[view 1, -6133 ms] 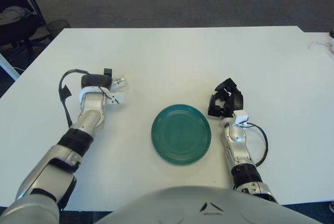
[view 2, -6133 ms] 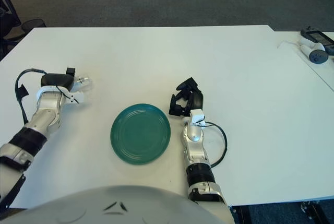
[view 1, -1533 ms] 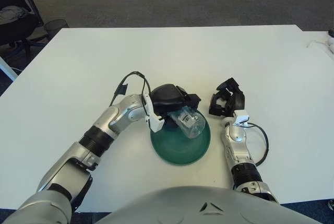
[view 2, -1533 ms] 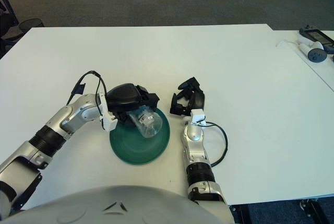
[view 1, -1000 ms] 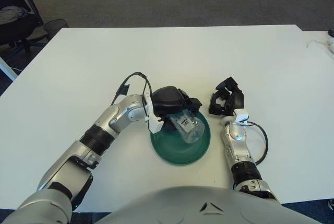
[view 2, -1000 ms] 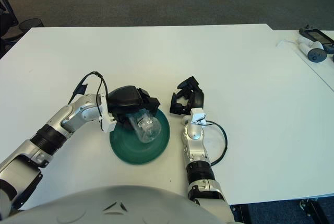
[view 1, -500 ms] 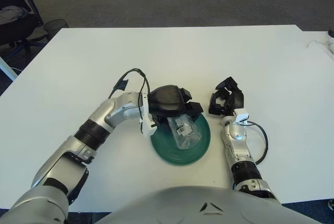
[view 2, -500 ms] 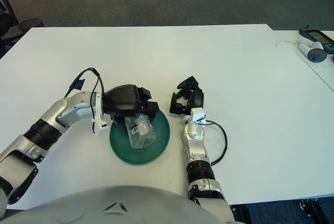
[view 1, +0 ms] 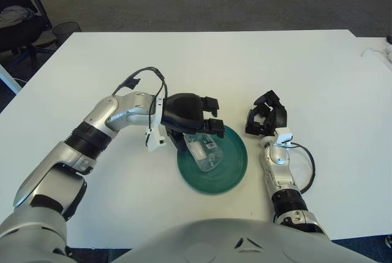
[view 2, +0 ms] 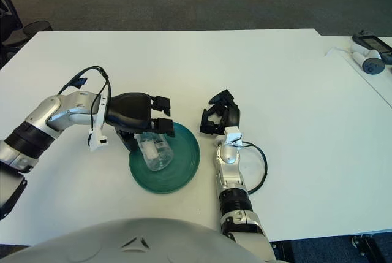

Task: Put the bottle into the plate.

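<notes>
A clear plastic bottle [view 1: 203, 152] lies on its side in the left half of the green plate [view 1: 228, 166] at the table's front centre. My left hand [view 1: 195, 129] hovers over the plate's upper left rim, just above the bottle's upper end. Its fingers [view 1: 211, 125] stretch out to the right and do not close on the bottle. My right hand [view 1: 264, 119] rests on the table just right of the plate, empty, with fingers loosely bent.
The white table [view 1: 245, 67] stretches far behind the plate. A second table at the right carries small devices [view 2: 367, 60]. An office chair [view 1: 18, 21] stands off the table's far left corner. A black cable [view 1: 308, 166] loops beside my right forearm.
My left hand has opened and moved to the right over the plate and up. The bottle has dropped out of it and now lies in the plate. The right hand has not moved.
</notes>
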`<action>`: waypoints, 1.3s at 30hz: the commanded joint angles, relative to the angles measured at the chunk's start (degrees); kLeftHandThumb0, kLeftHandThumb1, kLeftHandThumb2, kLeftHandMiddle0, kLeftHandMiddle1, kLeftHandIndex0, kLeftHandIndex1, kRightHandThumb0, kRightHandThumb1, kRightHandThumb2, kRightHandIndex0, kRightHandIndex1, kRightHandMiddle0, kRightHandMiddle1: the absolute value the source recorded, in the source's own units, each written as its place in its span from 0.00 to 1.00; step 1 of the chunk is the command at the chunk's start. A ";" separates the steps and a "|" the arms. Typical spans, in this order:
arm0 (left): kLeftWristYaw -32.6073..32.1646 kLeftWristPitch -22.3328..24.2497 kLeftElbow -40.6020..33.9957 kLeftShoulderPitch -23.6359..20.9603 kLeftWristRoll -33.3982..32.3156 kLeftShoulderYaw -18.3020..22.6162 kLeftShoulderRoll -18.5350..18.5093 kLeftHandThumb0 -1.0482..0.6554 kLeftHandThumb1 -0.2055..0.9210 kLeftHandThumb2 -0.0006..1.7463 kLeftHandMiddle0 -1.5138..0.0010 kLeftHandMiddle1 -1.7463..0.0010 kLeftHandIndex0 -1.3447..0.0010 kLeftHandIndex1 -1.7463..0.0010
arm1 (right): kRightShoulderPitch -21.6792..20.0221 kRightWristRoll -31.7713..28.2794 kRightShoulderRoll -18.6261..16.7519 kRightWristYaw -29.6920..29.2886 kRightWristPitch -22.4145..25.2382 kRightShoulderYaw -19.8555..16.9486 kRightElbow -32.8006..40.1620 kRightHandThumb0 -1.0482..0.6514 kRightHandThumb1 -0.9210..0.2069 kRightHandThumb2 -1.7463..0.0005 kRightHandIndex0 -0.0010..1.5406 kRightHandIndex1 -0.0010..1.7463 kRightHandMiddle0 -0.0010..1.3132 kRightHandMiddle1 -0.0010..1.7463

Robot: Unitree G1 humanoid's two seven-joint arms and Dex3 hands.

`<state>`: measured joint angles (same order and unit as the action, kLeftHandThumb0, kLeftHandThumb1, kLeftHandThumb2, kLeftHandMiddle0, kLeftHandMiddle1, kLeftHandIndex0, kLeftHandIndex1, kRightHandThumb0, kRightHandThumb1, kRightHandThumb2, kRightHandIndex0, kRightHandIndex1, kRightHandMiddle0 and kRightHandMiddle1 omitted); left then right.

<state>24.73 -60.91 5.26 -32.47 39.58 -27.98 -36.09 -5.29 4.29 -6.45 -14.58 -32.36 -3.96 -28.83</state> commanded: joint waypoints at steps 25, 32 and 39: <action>-3.29 2.10 -5.32 1.80 6.49 3.64 -0.66 0.03 1.00 0.17 1.00 1.00 1.00 1.00 | 8.08 4.69 -1.40 -8.08 12.45 2.79 6.39 0.61 0.82 0.04 0.53 1.00 0.50 0.99; -4.00 2.34 -4.32 1.76 4.05 4.60 -1.07 0.01 1.00 0.22 1.00 1.00 1.00 1.00 | 6.53 4.20 0.18 -7.76 9.10 2.25 0.91 0.61 0.78 0.06 0.52 1.00 0.46 1.00; -5.58 3.49 2.10 0.34 -4.25 6.51 0.67 0.00 1.00 0.32 1.00 1.00 1.00 1.00 | 5.06 3.10 0.10 -7.34 6.09 1.53 -4.24 0.62 0.75 0.08 0.51 0.99 0.44 1.00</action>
<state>20.72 -59.02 3.28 -30.96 40.17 -23.34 -36.29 -2.19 8.56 -6.47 -22.49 -26.38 -1.30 -24.37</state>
